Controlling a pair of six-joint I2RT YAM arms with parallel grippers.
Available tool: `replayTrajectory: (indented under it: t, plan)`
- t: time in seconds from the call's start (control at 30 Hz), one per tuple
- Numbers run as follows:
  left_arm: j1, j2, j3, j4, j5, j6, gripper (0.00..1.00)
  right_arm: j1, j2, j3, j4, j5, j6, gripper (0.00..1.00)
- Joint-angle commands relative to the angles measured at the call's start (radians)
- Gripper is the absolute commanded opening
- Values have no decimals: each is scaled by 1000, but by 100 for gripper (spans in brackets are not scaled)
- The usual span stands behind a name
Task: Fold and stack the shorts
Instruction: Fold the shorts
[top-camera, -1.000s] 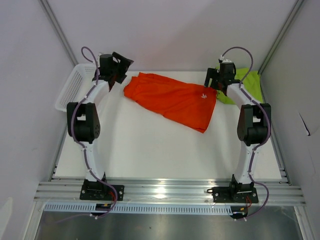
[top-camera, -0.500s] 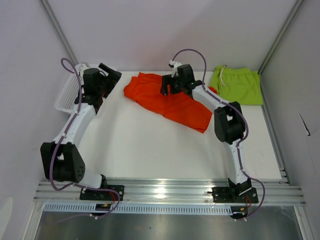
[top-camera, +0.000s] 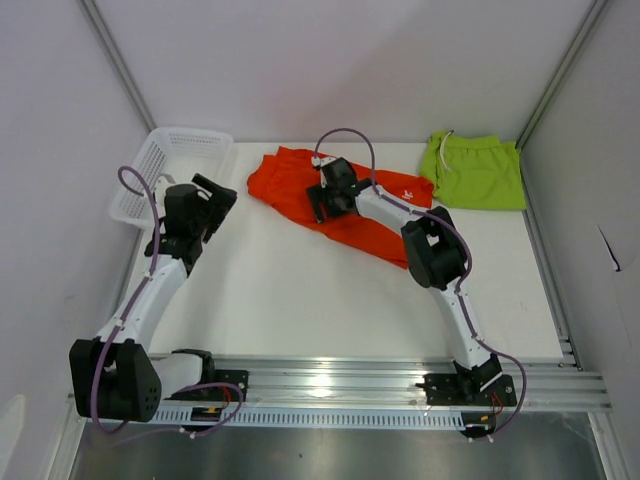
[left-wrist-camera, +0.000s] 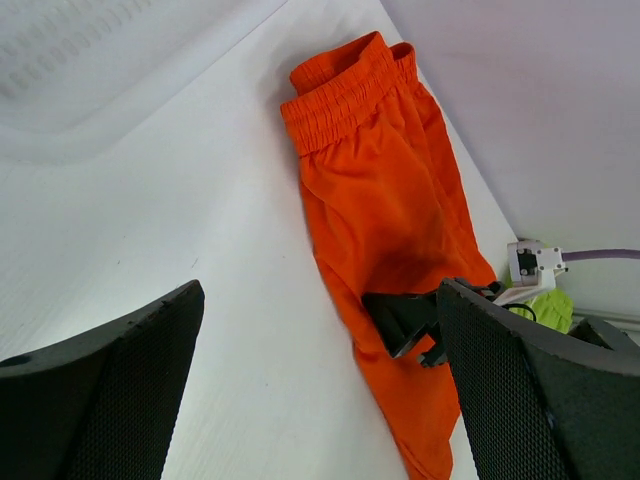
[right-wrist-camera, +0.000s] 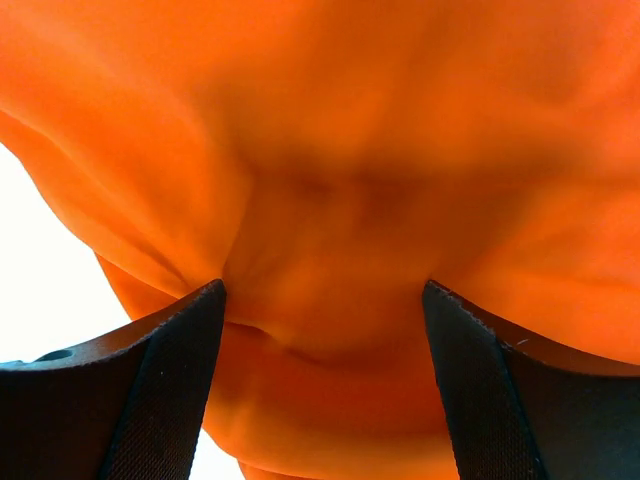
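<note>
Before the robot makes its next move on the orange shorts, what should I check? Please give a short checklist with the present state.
1. Right gripper above the orange shorts: ok, at their middle.
2. Fabric between its fingers: ok, a fold bulges there; the jaws stand open.
3. Left gripper free: ok, open, holding nothing.
4. Left gripper at the orange shorts: not ok, it hangs over the bare table near the basket.
5. Green shorts out of the way: ok, at the far right, just touching the orange shorts.
6. Orange shorts flat: not ok, wrinkled.

white table (top-camera: 300, 295), orange shorts (top-camera: 283, 182), green shorts (top-camera: 482, 172), basket (top-camera: 150, 172)
</note>
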Motion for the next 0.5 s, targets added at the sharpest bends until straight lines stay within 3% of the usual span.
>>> replayTrajectory:
  t: [0.0,0.07,0.2,0.23,0.27,0.47]
  plan:
    - [1,-58,-32,23,-6,-6,99,79,-47,-70,-142,136,-54,80]
    - [0,-84,-55,20,-6,-3,99,104,-73,-121,-176,147,-61,79]
    - [0,-138,-113,14,-9,10,99,153,-207,-382,-115,81,-49,75]
    - [0,-149,-126,7,-9,16,99,174,-246,-514,-82,72,-48,75]
    - [0,-170,-136,2,-8,19,99,204,-335,-642,-65,70,-43,75]
    - [0,-258,-199,-15,-15,27,99,265,-696,-966,-112,136,17,79]
